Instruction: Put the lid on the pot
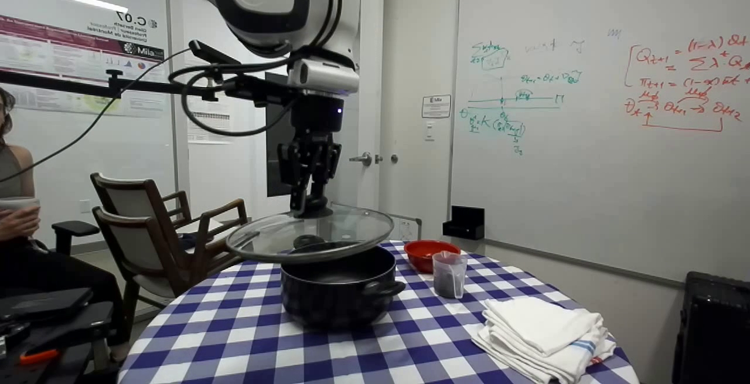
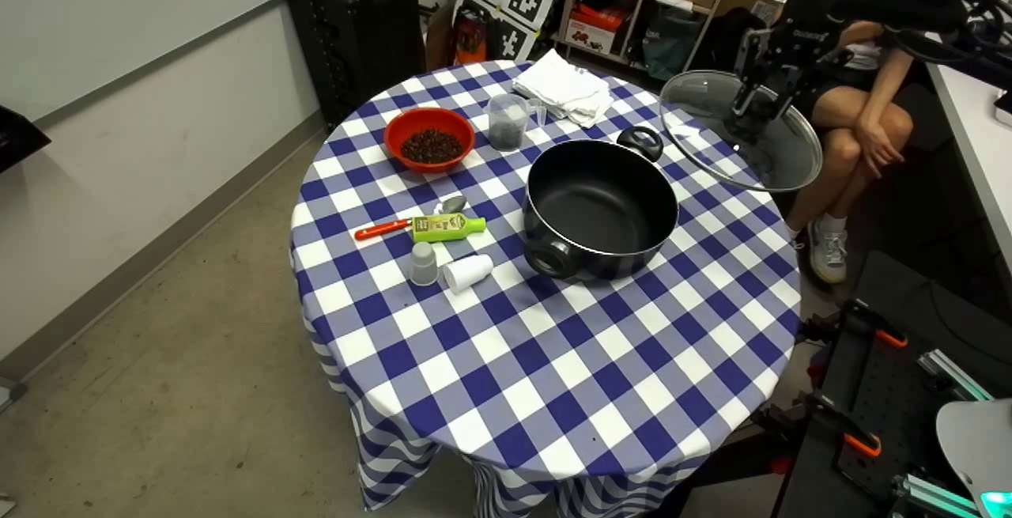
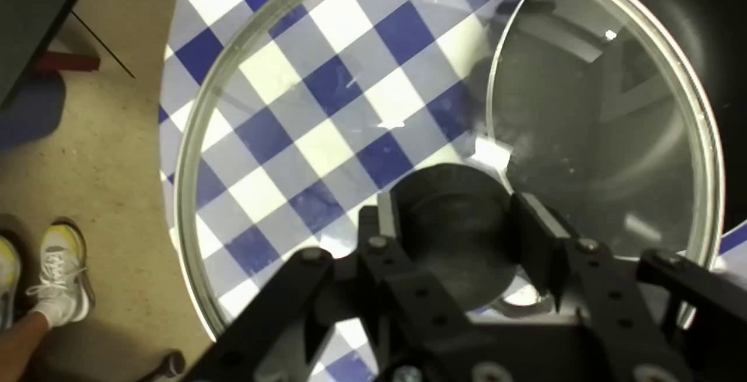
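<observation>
My gripper (image 1: 309, 201) is shut on the dark knob (image 3: 455, 242) of the glass lid (image 1: 351, 228). The gripper also shows in an exterior view (image 2: 757, 116) and in the wrist view (image 3: 461, 213). The lid hangs slightly tilted in the air, above the level of the pot (image 1: 337, 302). In an exterior view the lid (image 2: 704, 122) appears off to the right of the black pot (image 2: 601, 202). In the wrist view the pot (image 3: 709, 26) lies below the right part of the lid (image 3: 327, 108), its rim visible through the glass. The pot is open, with its two side handles showing.
On the checkered round table (image 2: 585, 391) are a red bowl (image 2: 431, 167) with dark bits, a clear measuring cup (image 2: 507, 122) and folded white cloths (image 2: 563, 87). A green bottle (image 2: 440, 227), a red-handled spoon (image 2: 383, 229), a grey shaker (image 2: 424, 263) and a white cup (image 2: 468, 272) lie nearby.
</observation>
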